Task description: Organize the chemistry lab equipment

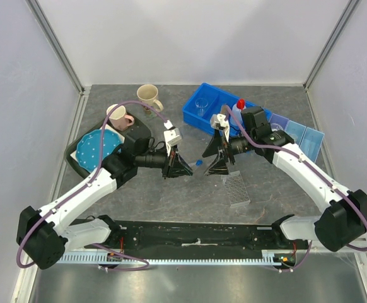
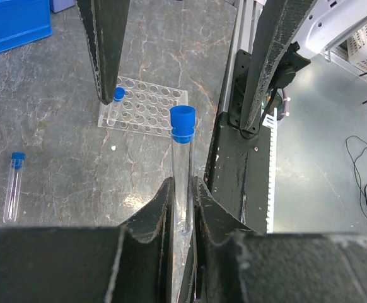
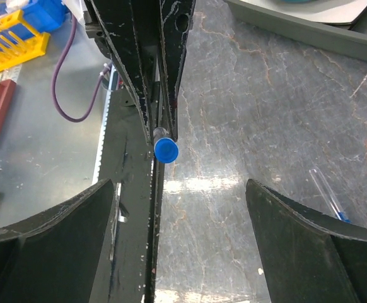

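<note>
- The left gripper (image 2: 183, 188) is pressed together on a clear capped tube (image 2: 183, 158), pinching it near its bottom end. In the left wrist view the tube stands lengthwise up the middle of the frame, its blue cap at the top.
- In the top view the left gripper (image 1: 187, 169) sits just left of centre. The tube's blue cap (image 1: 198, 162) shows between it and the right gripper (image 1: 214, 160).
- The right gripper (image 3: 180, 186) is spread wide. In the right wrist view its two dark fingers (image 3: 51, 233) sit in the lower corners of the frame, one either side of the capped tube (image 3: 165, 149), and neither touches it.
- The clear tube rack (image 2: 147, 105) lies flat on the table, upper left of centre in the left wrist view. A second tube (image 2: 116, 100) stands in a hole at its left end.
- In the top view the rack (image 1: 237, 188) is just below the right gripper.
- A loose tube (image 2: 12, 186) lies flat on the grey table (image 2: 64, 145) at the left edge of the left wrist view, well apart from the rack.
- A blue bin (image 1: 199, 115) sits at upper centre of the top view with a small clear beaker (image 1: 201, 106) inside it. A white squeeze bottle (image 1: 237, 111) with a red nozzle stands at the bin's right.
- At upper left are a beige mug (image 1: 148, 95), a pink mug (image 1: 118, 116) and a blue dotted plate (image 1: 99, 145).
</note>
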Motion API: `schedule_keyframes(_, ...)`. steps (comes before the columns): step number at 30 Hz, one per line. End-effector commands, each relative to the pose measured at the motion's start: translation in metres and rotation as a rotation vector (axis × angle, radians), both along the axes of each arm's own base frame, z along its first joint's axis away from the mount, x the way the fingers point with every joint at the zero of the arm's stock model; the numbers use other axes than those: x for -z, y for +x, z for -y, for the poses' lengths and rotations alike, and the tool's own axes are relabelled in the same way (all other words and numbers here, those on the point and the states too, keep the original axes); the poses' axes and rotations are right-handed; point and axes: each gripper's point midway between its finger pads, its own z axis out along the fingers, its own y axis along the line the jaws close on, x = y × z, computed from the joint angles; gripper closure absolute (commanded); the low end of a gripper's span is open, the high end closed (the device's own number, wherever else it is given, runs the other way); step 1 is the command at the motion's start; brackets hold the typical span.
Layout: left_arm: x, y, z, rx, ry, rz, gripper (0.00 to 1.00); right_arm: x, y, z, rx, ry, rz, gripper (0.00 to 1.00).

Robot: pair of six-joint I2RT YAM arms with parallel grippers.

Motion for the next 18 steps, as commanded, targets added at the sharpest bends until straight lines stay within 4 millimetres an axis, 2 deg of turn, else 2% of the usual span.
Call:
schedule_keyframes(1,-0.018,-0.004,0.002,0.025,-0.058,0.072,0.98,-0.012,-0.007,-0.006,-0.036,0.067,-0.026,0.07)
schedule_keyframes(6,-0.018,-0.002,0.002,0.01,-0.056,0.076,0.98,-0.021,-0.01,-0.009,-0.048,0.096,-0.073,0.08)
schedule_keyframes(12,-0.017,-0.003,0.002,0.008,-0.053,0.074,0.98,-0.027,-0.003,-0.017,-0.016,0.125,-0.149,0.12)
schedule_keyframes(18,-0.013,-0.003,0.005,0.016,-0.045,0.062,0.98,-0.02,-0.005,-0.027,-0.011,0.122,-0.219,0.18)
